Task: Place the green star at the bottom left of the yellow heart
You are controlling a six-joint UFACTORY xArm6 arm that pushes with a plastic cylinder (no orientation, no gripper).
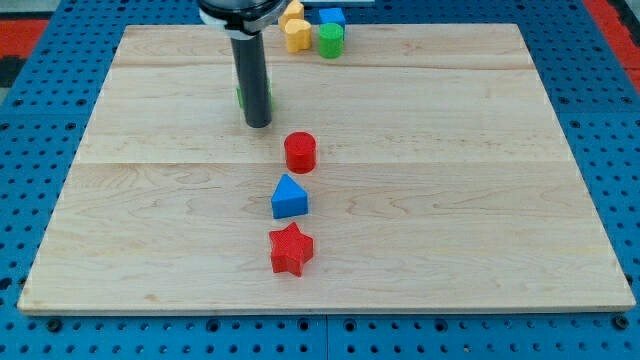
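My tip (pixel 257 123) rests on the board in the upper middle. A green block (pixel 240 98) sits right behind the rod and is mostly hidden, so only slivers show on either side and its shape cannot be made out. A yellow block (pixel 297 37), possibly the heart, lies at the view's top, up and to the right of my tip. A second yellow block (pixel 292 12) sits just above it.
A blue cube (pixel 332 17) and a green block (pixel 331 41) sit to the right of the yellow blocks at the top edge. A red cylinder (pixel 300 152), a blue triangle (pixel 289 198) and a red star (pixel 291 250) run down the middle below my tip.
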